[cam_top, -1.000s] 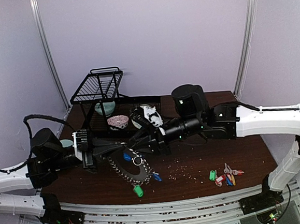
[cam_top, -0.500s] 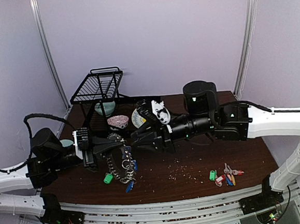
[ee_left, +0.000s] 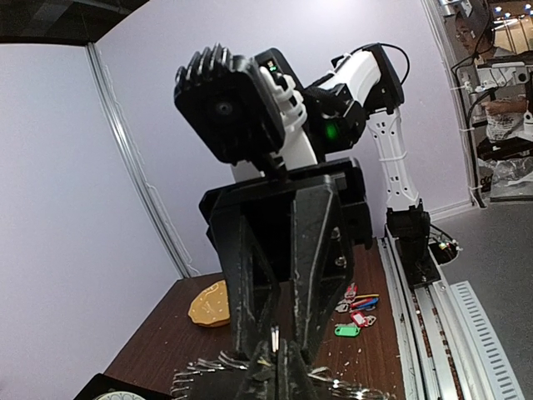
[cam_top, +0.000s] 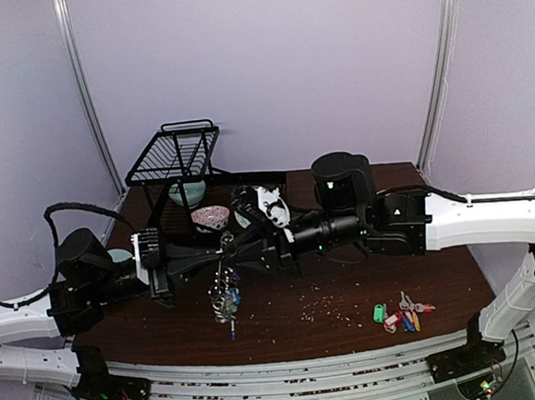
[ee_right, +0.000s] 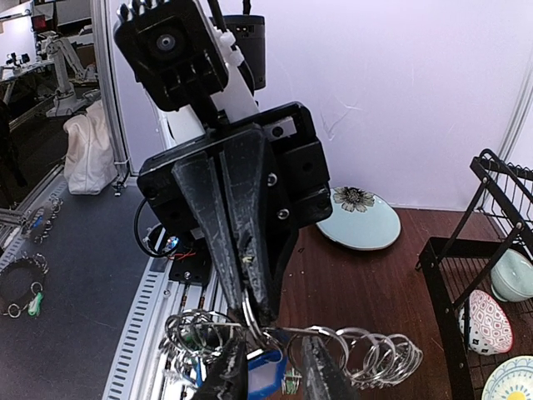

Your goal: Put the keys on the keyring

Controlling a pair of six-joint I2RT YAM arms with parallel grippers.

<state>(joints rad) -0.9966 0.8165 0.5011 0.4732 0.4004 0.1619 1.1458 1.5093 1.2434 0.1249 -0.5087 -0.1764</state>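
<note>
My left gripper is shut on one small silver ring of the keyring, which hangs edge-on below it, above the table. In the left wrist view its fingers pinch the ring. My right gripper meets it tip to tip. In the right wrist view the right gripper is open, its jaws either side of the silver rings and a blue tag. The keys lie on the table at the front right among coloured tags, and show in the left wrist view.
A black dish rack stands at the back left with a bowl and a patterned dish beneath. A pale teal plate lies at the left. A yellow plate sits behind the grippers. Crumbs dot the table.
The keyring has swung from tilted and spread to hanging edge-on under the left gripper. The right gripper has moved left and closed in on the left gripper's tips.
</note>
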